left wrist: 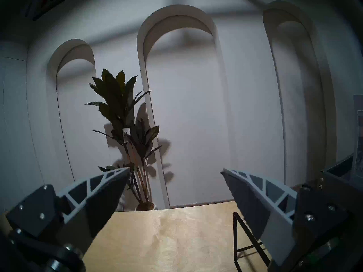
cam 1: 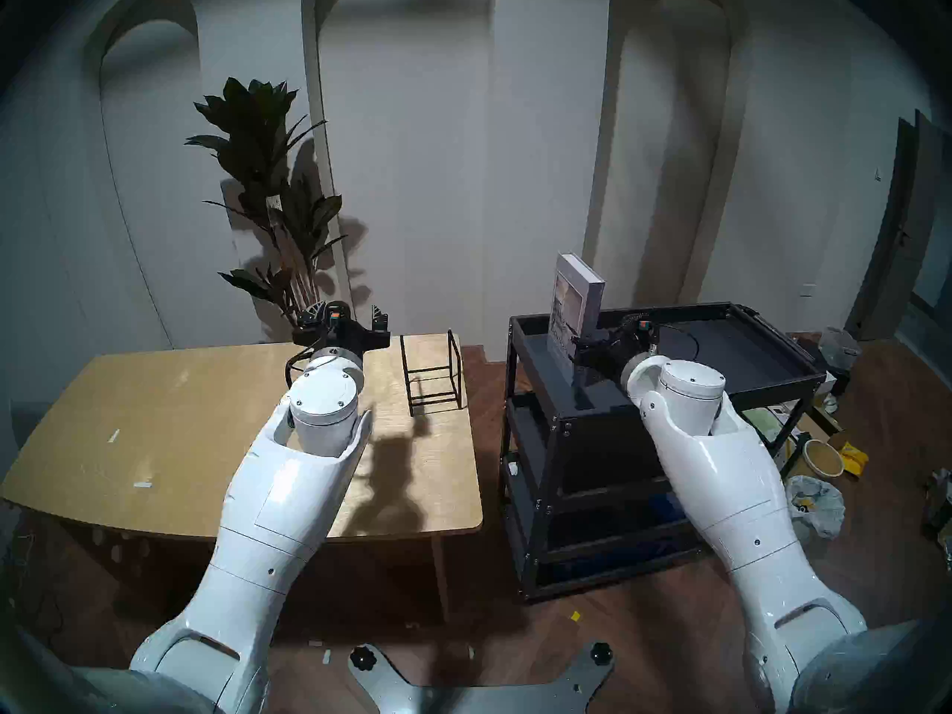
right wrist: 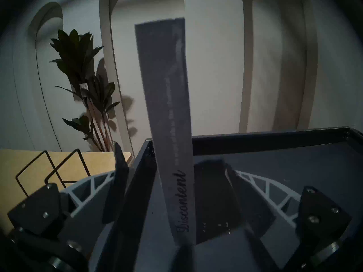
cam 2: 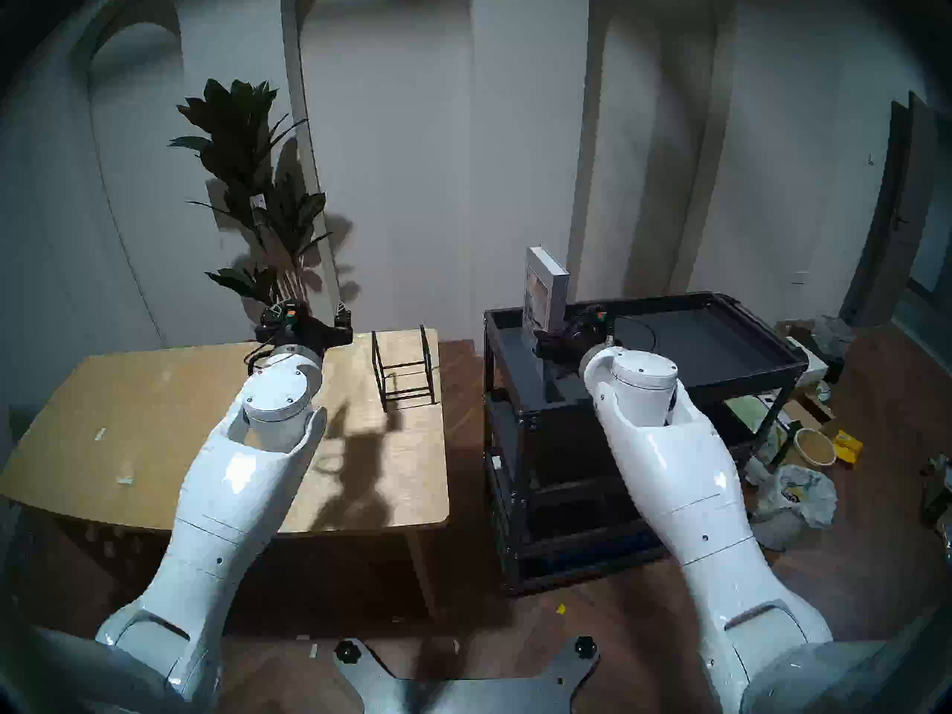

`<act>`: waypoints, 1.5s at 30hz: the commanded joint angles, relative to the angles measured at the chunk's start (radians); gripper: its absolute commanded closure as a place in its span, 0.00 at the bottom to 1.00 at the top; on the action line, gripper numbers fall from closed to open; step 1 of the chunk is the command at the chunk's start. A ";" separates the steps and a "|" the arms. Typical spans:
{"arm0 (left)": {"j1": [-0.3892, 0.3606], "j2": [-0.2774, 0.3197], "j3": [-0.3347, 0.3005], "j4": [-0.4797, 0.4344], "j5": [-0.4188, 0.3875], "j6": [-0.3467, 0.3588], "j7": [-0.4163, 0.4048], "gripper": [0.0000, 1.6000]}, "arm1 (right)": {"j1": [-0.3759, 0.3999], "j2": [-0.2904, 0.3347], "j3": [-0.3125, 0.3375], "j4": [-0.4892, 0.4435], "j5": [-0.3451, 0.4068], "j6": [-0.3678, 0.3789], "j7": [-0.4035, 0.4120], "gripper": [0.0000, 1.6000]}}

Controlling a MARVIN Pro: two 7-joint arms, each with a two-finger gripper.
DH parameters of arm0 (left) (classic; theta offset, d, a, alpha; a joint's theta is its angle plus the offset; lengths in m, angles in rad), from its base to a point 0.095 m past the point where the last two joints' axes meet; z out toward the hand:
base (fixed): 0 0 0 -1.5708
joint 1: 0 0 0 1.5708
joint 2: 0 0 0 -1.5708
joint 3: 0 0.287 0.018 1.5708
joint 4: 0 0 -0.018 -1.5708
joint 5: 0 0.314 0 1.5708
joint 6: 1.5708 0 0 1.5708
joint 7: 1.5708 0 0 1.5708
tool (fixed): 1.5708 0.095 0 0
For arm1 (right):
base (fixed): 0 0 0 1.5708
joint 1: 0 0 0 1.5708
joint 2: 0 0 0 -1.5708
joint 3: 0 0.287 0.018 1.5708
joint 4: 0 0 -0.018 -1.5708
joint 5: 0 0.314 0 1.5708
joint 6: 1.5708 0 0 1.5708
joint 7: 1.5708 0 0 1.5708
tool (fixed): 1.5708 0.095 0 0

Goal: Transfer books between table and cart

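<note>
One thick lavender-grey book (cam 1: 577,295) (cam 2: 546,290) stands upright in the left front corner of the black cart's (cam 1: 772,386) (cam 2: 747,378) top tray. Its spine (right wrist: 172,128), with black script lettering, faces my right wrist camera. My right gripper (cam 1: 582,344) (cam 2: 548,337) (right wrist: 170,155) is open and straddles the book's lower part, with a gap on each side. Over the plywood table (cam 1: 154,414) (cam 2: 129,414) (left wrist: 167,236), my left gripper (cam 1: 345,319) (cam 2: 309,313) (left wrist: 174,169) hangs open and empty.
A small black wire rack (cam 1: 432,368) (cam 2: 404,368) (left wrist: 241,246) (right wrist: 53,167) stands on the table's far right corner, near the cart. A tall potted plant (cam 1: 268,208) stands behind the table. Bags, a bowl and boxes (cam 1: 819,455) litter the floor right of the cart.
</note>
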 commanded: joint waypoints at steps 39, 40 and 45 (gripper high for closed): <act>0.374 0.232 -0.207 -0.307 -0.207 -0.166 -0.315 0.00 | -0.441 -0.046 0.047 -0.372 -0.074 -0.451 -0.083 0.00; 0.375 0.233 -0.210 -0.306 -0.214 -0.166 -0.323 0.00 | -0.439 -0.046 0.043 -0.370 -0.077 -0.454 -0.084 0.00; 0.377 0.235 -0.214 -0.304 -0.213 -0.170 -0.328 0.00 | -0.428 -0.048 0.029 -0.360 -0.089 -0.460 -0.092 0.00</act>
